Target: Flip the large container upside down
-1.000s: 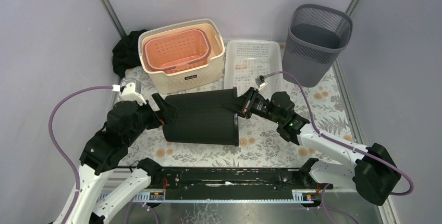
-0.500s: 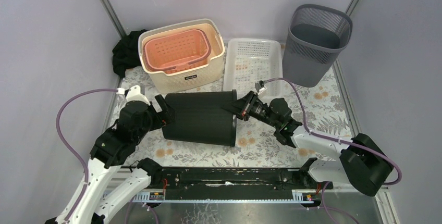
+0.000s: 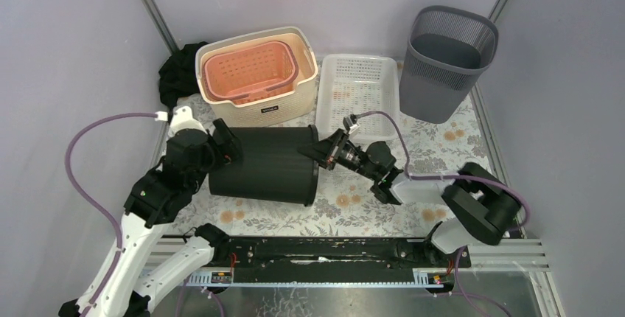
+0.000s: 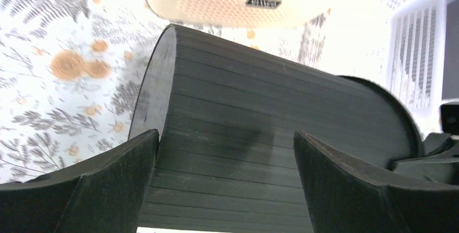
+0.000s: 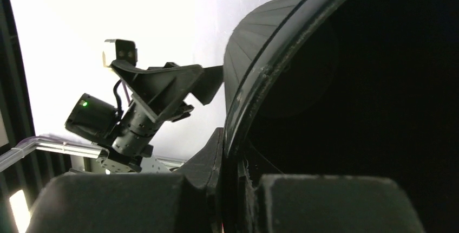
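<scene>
The large container (image 3: 265,164) is a black ribbed bin lying on its side across the flowered table, its flat base to the left and its open mouth to the right. My left gripper (image 3: 225,144) is open at the base end, its fingers spread over the ribbed wall (image 4: 260,130) without closing on it; in the wrist view the left gripper (image 4: 225,133) straddles the wall just past the base edge. My right gripper (image 3: 318,156) is shut on the mouth's rim (image 5: 254,81), one finger outside and one inside, as the right gripper (image 5: 234,151) shows close up. The inside is dark.
Behind the container stands a cream basket (image 3: 295,103) with an orange basket (image 3: 250,72) inside it. A white slotted tray (image 3: 357,88) lies to its right, and a grey mesh bin (image 3: 446,59) at the back right. A black cloth (image 3: 177,74) is bunched at the back left.
The container has slid to the left, with my right gripper staying shut on its rim and stretching after it. My left gripper has backed to the left along with the base end.
</scene>
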`<action>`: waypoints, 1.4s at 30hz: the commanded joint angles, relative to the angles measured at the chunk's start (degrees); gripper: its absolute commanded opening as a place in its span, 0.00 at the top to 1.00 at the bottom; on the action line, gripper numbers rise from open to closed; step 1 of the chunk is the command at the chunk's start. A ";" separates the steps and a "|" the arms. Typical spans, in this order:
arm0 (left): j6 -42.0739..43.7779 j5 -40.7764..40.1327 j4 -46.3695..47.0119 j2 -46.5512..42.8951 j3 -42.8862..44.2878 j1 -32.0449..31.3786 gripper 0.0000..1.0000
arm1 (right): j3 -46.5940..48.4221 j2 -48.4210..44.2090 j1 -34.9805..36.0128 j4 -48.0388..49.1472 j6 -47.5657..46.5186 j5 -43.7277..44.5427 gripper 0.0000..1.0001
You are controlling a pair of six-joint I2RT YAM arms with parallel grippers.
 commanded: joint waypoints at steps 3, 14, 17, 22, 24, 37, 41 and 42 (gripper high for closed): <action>1.61 -1.81 2.08 1.42 7.63 -0.07 0.00 | 8.73 12.32 4.23 23.55 5.47 2.20 1.00; 3.65 -1.60 1.53 4.54 11.79 -0.13 0.00 | 25.12 33.01 6.33 19.62 7.06 -2.62 0.51; 3.75 -1.46 1.96 5.03 11.57 -0.14 0.00 | 24.24 32.98 6.33 12.14 3.29 -3.42 0.40; 4.05 -0.07 3.76 6.37 11.03 -0.14 0.00 | 18.06 31.41 5.53 6.75 -0.02 -2.87 0.28; 4.01 0.78 4.62 6.85 10.57 -0.14 0.00 | 16.02 30.94 4.98 5.53 -0.62 -3.11 0.27; 3.13 6.39 7.61 8.39 8.25 -0.18 0.00 | 6.39 24.26 3.25 -8.31 -9.85 -3.88 0.17; 3.33 6.40 7.53 7.47 6.70 -0.17 0.00 | 6.23 19.92 2.21 -17.82 -14.85 -3.09 0.17; 3.43 6.44 7.32 7.49 6.72 -0.13 0.00 | 6.64 18.21 2.21 -21.65 -16.75 -2.24 0.17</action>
